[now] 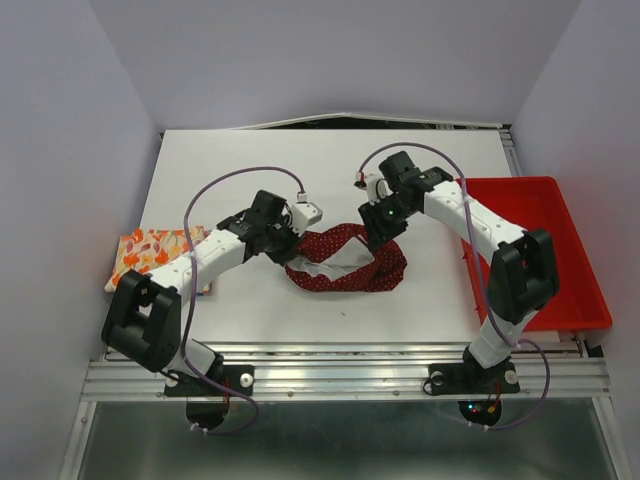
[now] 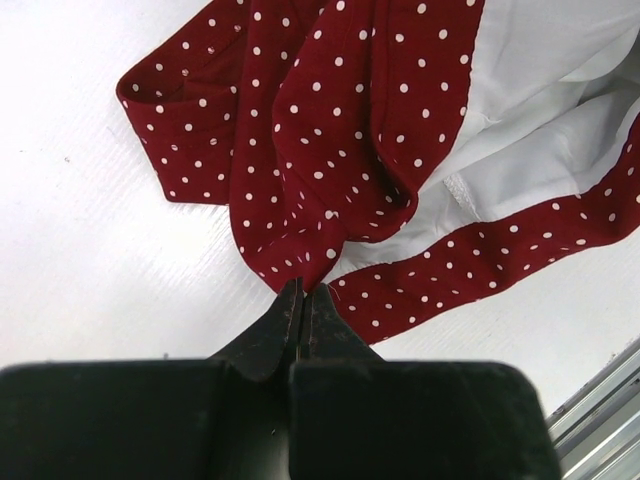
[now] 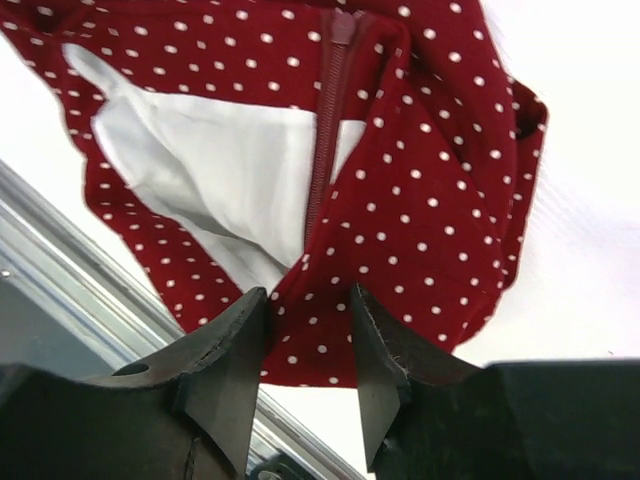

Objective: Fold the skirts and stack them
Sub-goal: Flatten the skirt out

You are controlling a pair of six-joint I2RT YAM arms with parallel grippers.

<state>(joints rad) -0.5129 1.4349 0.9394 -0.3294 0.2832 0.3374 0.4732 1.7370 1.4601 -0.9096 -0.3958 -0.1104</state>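
Note:
The dark red skirt with tiny white dots lies crumpled in the middle of the white table, its white lining showing. My left gripper is at the skirt's left end. In the left wrist view the left gripper is shut on a pinched edge of the skirt. My right gripper is over the skirt's right part. In the right wrist view the right gripper is open, with a fold of the skirt beside the zip between its fingers. A cream skirt with orange flowers lies folded at the table's left edge.
A red tray stands along the table's right side, beside the right arm. White walls close in the table on the left, back and right. A metal rail runs along the near edge.

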